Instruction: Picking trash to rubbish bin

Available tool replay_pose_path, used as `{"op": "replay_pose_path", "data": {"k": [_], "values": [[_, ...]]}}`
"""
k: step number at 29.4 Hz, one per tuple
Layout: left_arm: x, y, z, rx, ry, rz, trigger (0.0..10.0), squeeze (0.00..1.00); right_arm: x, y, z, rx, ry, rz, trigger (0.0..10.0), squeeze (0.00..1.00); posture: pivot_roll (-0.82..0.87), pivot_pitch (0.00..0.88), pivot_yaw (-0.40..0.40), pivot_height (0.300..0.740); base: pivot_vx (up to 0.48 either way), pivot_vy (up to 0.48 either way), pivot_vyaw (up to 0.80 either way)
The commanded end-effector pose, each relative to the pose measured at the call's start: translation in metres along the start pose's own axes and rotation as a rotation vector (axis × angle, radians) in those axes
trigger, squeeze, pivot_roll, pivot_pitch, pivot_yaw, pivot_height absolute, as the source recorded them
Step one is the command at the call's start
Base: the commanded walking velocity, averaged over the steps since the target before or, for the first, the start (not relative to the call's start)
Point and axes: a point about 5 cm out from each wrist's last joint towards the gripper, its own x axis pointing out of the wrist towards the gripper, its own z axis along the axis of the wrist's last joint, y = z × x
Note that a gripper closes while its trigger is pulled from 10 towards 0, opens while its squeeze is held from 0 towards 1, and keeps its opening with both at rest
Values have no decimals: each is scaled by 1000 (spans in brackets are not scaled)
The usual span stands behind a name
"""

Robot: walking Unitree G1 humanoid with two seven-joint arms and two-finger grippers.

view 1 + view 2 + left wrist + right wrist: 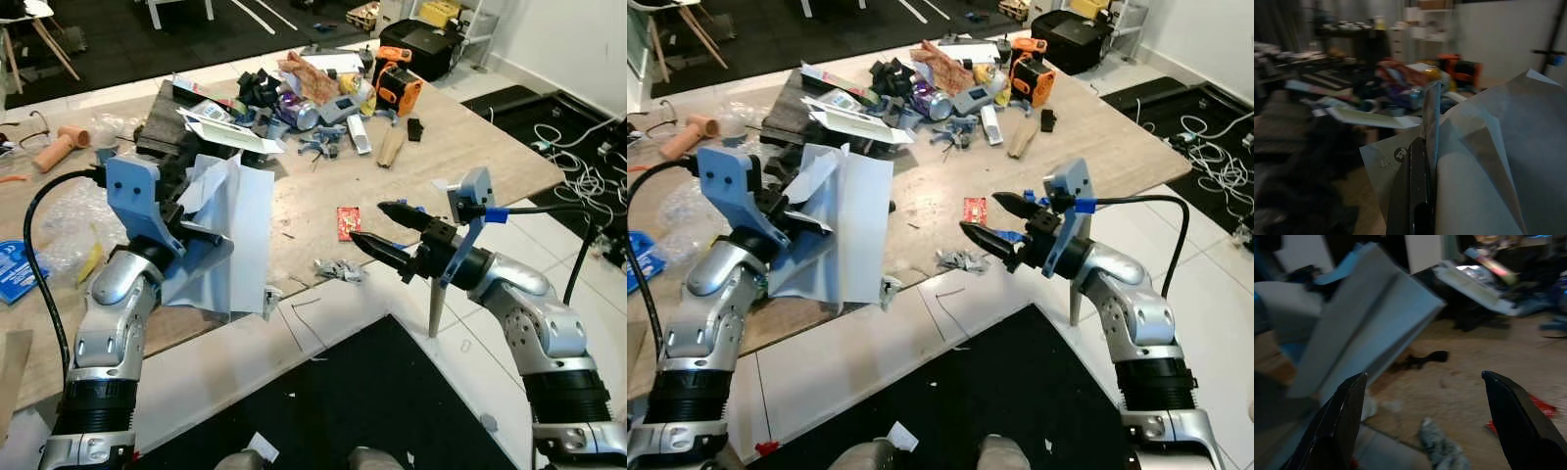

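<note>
My left gripper (201, 227) is shut on a large folded sheet of pale blue-white paper (240, 240), held up over the front left of the wooden table (490, 147); the same paper (1488, 161) lies against a black finger (1413, 196) in the left wrist view. My right gripper (377, 225) is open above the table's front edge. Just beyond it lie a crumpled grey scrap (340, 270) and a small red wrapper (348, 222). The right wrist view shows both fingers (1342, 416) spread wide, the grey scrap (1437, 445) below them.
The far half of the table holds a heap of clutter: a black box (167, 122), a flat white carton (230, 132), a can (302, 115), an orange tool (400, 86). Bubble wrap (59, 220) lies at the left. Cables (578, 166) cross the floor at right.
</note>
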Motion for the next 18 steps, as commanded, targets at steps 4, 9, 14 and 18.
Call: {"op": "replay_pose_path", "data": {"k": [4,9,14,18], "values": [[-10,-3,-3,-13,-9,-121,10000,0,-6,17,-4,44,32,178,10000,0,-115,0,16,740,0,0,0],[-10,-5,-2,-19,-27,-157,10000,0,-3,23,12,64,-66,240,10000,0,-118,0,16,740,0,0,0],[-9,-4,0,-17,-47,-164,10000,0,-1,22,29,83,-166,251,10000,0,-118,0,16,740,0,0,0],[-9,-4,3,-19,-76,-181,10000,0,-2,36,50,111,-258,385,10000,0,-118,0,15,740,0,0,0]]}}
